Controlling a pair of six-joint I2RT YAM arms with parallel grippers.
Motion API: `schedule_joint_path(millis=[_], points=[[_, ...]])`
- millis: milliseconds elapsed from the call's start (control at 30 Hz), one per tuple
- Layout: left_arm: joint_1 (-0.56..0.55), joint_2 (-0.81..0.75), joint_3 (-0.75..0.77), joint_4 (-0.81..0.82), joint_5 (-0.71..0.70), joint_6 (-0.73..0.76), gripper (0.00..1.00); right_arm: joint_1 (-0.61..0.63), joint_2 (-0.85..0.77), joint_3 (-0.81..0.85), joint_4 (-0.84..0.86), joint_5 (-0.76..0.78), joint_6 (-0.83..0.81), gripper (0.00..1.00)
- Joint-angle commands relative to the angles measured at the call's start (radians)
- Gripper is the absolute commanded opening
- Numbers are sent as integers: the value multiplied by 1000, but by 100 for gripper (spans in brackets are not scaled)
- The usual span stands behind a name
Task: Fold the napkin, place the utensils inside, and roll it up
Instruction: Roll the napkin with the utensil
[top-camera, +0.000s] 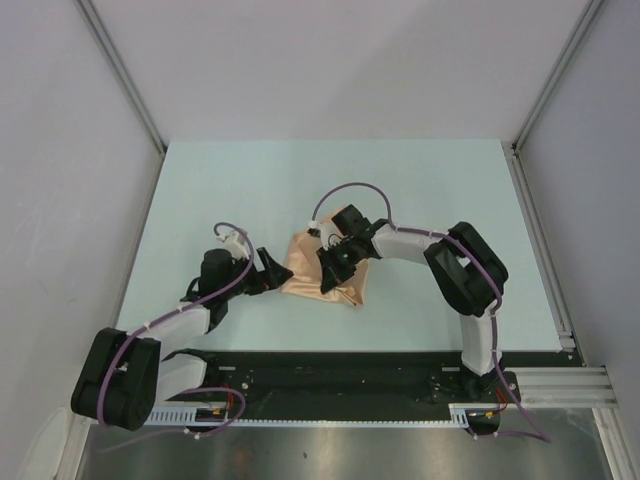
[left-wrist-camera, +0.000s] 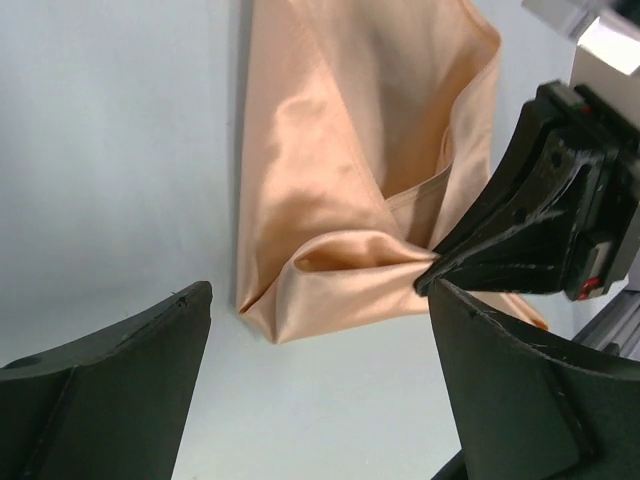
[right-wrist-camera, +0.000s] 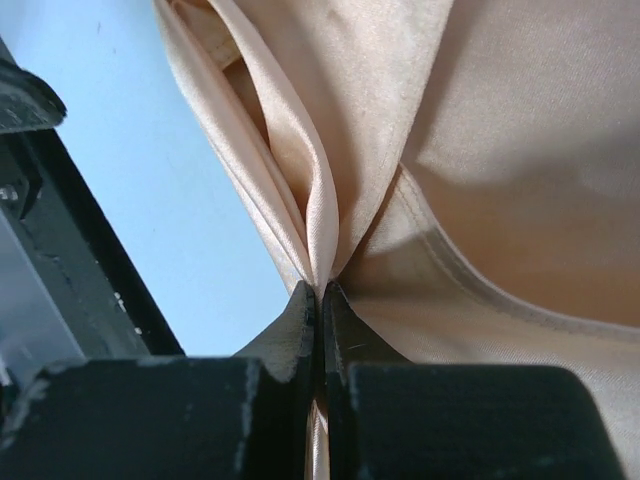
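Right gripper (right-wrist-camera: 320, 292) pinches a fold of the peach napkin (left-wrist-camera: 330, 150); left gripper (left-wrist-camera: 320, 310), spread apart, hovers just left of it.

The right gripper (right-wrist-camera: 320, 305) has its two black fingers pressed together, pinching a gathered ridge of the napkin (right-wrist-camera: 500, 130) between their tips. From the pinch the peach cloth fans upward in narrow pleats and spreads wide to the right, with a stitched hem curving below. To the left lies pale blue table (right-wrist-camera: 170, 190), with a black part (right-wrist-camera: 65, 270) at the edge.

Folded peach satin napkin (top-camera: 325, 275), pinched
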Motion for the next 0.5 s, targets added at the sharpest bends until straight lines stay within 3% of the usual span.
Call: schedule_joint_path(millis=[0,267,467], points=[[7,-11,-34,-23,-12,55,94,-25,90,61,-125,-88,29,0],[7,35,-50,14,19,63,91,-75,165,103,-180,-147,36,0],[7,139,-24,69,19,54,79,-93,190,106,-183,-170,35,0]])
